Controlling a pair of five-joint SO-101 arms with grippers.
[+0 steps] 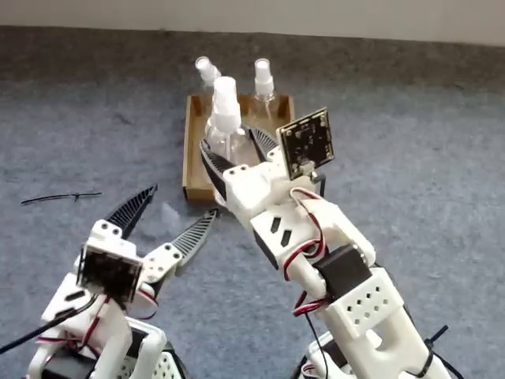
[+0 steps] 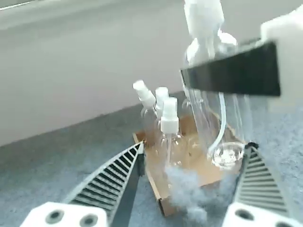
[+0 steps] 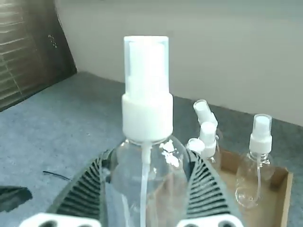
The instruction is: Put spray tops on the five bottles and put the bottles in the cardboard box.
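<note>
- A clear bottle [image 1: 226,134] fitted with a white spray top [image 1: 225,93] is held upright over the near part of the cardboard box [image 1: 192,150]. Its base is clear of the box floor.
- In the right wrist view the bottle [image 3: 147,175] is seen gripped at its shoulder, with the spray top [image 3: 146,94] rising above the grip and a thin dip tube visible inside.
- The right jaws are clamped on this bottle, one black ribbed finger on each side of it.
- Other bottles [image 3: 257,165] with spray tops are stood in the far part of the box [image 3: 279,189]. One of them [image 3: 204,113] is seen leaning.
- In the left wrist view three of these tops [image 2: 169,118] are seen close together at the back of the box [image 2: 158,189], behind the held bottle [image 2: 213,109].
- The left jaws are spread wide apart and grip nothing. They are poised well above the surface [image 1: 410,158], near the box's front left corner.
- A black cable tie [image 1: 63,197] is laid on the grey surface, well apart from the box, to the left.
</note>
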